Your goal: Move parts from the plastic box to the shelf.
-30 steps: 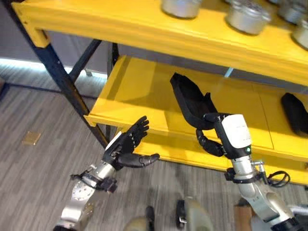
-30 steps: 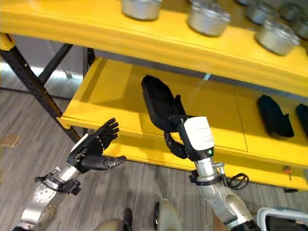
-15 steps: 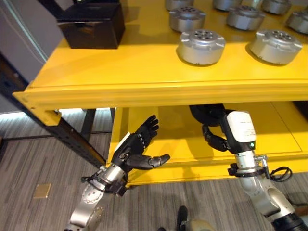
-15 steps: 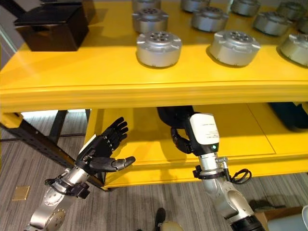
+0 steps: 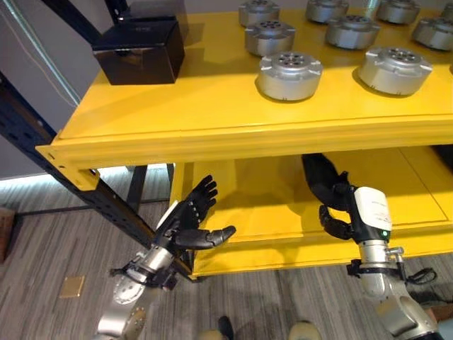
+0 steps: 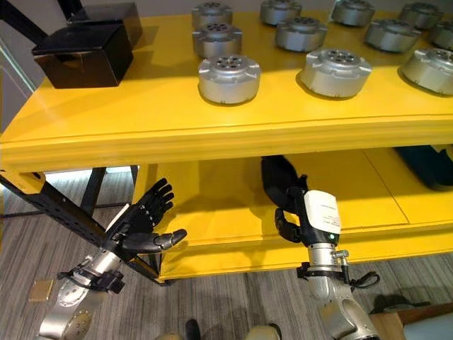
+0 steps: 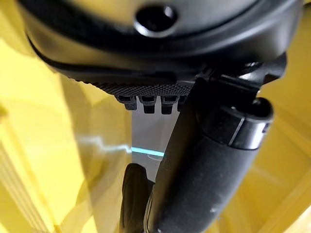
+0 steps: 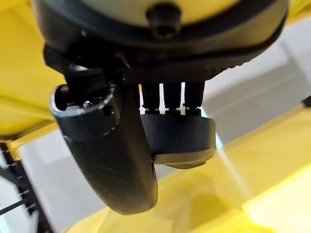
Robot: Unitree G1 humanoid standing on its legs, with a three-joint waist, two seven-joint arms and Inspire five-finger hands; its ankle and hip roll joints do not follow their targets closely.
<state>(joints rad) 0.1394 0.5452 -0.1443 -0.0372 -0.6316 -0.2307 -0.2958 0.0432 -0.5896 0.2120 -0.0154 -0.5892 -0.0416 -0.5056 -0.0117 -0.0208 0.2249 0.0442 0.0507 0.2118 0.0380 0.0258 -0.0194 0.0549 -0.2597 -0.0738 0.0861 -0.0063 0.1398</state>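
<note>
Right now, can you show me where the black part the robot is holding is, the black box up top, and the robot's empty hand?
black part [image 5: 322, 177], left eye view, on its upper end above the fingers.
black box [image 6: 83, 55], right eye view, on its front face.
left hand [image 5: 185, 221], left eye view, on the palm.

Glossy yellow painted metal shelf [image 5: 191, 120] bears matt silver machined metal discs [image 5: 289, 74] and a smooth, faintly shiny black box [image 5: 139, 49]

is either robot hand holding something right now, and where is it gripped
The right robot hand is curled round the near end of a black curved plastic part over the lower yellow shelf. The left robot hand is open, holding nothing.
</note>
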